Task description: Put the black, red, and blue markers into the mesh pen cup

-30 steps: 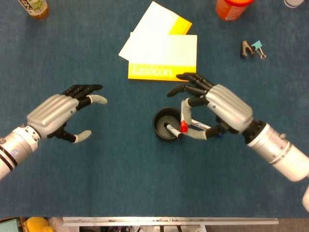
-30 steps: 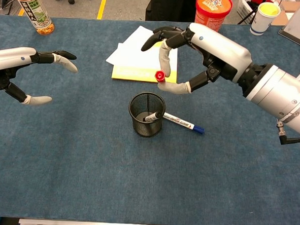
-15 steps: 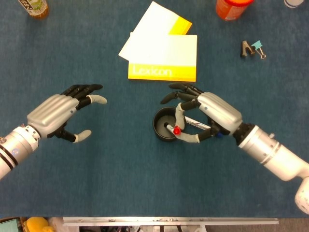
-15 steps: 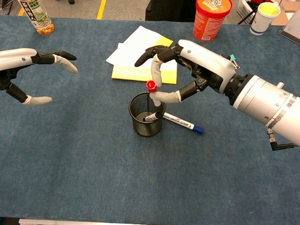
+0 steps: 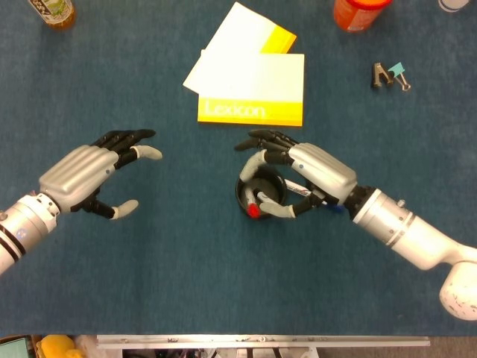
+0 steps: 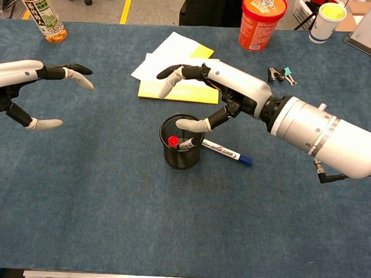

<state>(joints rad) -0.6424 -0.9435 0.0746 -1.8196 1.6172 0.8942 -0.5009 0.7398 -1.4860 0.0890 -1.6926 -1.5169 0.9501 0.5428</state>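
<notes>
The black mesh pen cup (image 6: 179,158) stands mid-table, also seen from above as the mesh cup (image 5: 241,195). The red marker (image 6: 172,140) stands inside it, cap up; this red cap (image 5: 253,210) shows in the head view too. The black marker (image 6: 189,143) leans in the cup against its right rim. On the mat just right of the cup lies the blue marker (image 6: 225,152). My right hand (image 6: 227,91) (image 5: 309,168) hovers over the cup with thumb and fingers spread, holding nothing. At the far left my left hand (image 5: 80,175) (image 6: 29,88) is open and empty.
Yellow Lexicon notepads (image 5: 250,89) lie behind the cup. An orange canister (image 6: 261,19) and binder clips (image 6: 279,74) sit at the back right, with a paper cup (image 6: 328,21) further right. A drink bottle (image 6: 42,15) stands at the back left.
My right hand carried the red marker down and left over the cup, then let go. The marker now stands in the cup and the fingers have spread. The left hand stayed put.
</notes>
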